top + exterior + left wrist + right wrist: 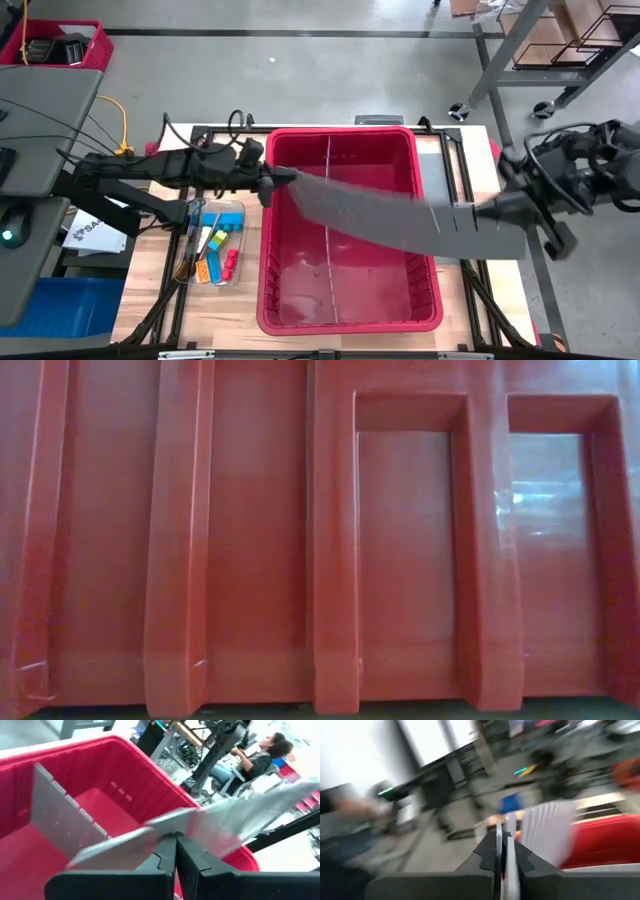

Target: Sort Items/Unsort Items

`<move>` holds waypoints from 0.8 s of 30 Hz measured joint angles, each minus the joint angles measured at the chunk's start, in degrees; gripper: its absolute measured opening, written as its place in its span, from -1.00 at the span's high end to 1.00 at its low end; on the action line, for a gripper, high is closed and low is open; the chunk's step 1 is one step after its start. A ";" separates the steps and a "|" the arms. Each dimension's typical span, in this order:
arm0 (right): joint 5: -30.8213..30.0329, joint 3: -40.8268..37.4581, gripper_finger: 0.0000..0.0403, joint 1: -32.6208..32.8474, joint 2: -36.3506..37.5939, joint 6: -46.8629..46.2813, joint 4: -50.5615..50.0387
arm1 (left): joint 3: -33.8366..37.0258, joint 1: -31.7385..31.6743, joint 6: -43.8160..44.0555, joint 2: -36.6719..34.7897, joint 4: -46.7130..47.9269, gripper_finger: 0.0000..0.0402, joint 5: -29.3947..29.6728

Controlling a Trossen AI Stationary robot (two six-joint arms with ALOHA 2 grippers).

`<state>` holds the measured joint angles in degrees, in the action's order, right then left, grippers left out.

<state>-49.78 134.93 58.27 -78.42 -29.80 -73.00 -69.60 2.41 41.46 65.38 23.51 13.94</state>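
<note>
With both hands, left hand (285,181) and right hand (480,210), clamped on a grey divider panel (385,212) above the red bin (345,318), my items (215,250) beside the bin remain unsorted.

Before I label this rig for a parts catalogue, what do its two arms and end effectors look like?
Both arms are dark, nearly black, built of slim jointed segments. Black cables loop along the left arm and coil at the right arm. Each end effector has two flat, angular black fingers.

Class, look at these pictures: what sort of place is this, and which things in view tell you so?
Probably a robotics lab or workshop: a wooden worktable on a concrete floor, metal shelving racks behind it, and a seated person at a cluttered workstation beyond the red bin.
</note>
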 joint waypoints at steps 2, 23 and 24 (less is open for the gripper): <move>-8.77 0.00 1.00 0.85 0.19 1.13 -0.05 | 0.00 -1.12 -2.81 0.81 -2.29 1.00 -1.55; -40.09 -0.11 1.00 1.48 -8.72 27.02 28.50 | -0.02 -22.40 -26.93 2.81 -11.49 1.00 -12.52; -40.05 -0.13 1.00 1.50 -9.46 26.41 28.63 | 0.00 -23.03 -25.30 3.39 -13.14 1.00 -14.40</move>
<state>-89.83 134.81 59.76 -87.88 -3.39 -44.36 -69.60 -20.62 16.16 68.77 10.37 -0.46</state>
